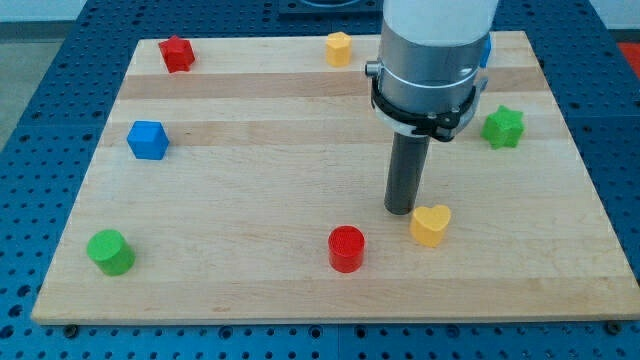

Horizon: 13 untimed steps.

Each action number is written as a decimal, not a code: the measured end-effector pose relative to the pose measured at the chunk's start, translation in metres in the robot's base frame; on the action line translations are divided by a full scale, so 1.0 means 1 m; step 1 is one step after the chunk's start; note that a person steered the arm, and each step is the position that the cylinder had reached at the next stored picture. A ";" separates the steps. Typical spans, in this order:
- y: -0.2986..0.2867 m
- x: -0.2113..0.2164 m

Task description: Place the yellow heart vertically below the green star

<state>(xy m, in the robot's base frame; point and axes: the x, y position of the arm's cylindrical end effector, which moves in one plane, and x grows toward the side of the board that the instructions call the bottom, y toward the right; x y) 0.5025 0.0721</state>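
Note:
The yellow heart [430, 225] lies on the wooden board at the lower right of centre. The green star [503, 127] lies near the board's right edge, above and to the right of the heart. My tip [401, 209] rests on the board just left of the yellow heart and slightly above it, very close to it or touching it. The arm's grey body hangs over the board's upper right part.
A red cylinder [346, 248] lies left of the heart near the bottom edge. A green cylinder [110, 251] is at the lower left, a blue cube [147, 140] at the left, a red star-like block [177, 54] and a yellow block [339, 47] at the top. A blue block [486, 52] peeks out behind the arm.

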 end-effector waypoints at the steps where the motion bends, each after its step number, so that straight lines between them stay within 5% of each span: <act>1: 0.001 0.009; 8: 0.038 0.079; 13: 0.062 0.089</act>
<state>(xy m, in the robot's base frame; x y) 0.5917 0.1340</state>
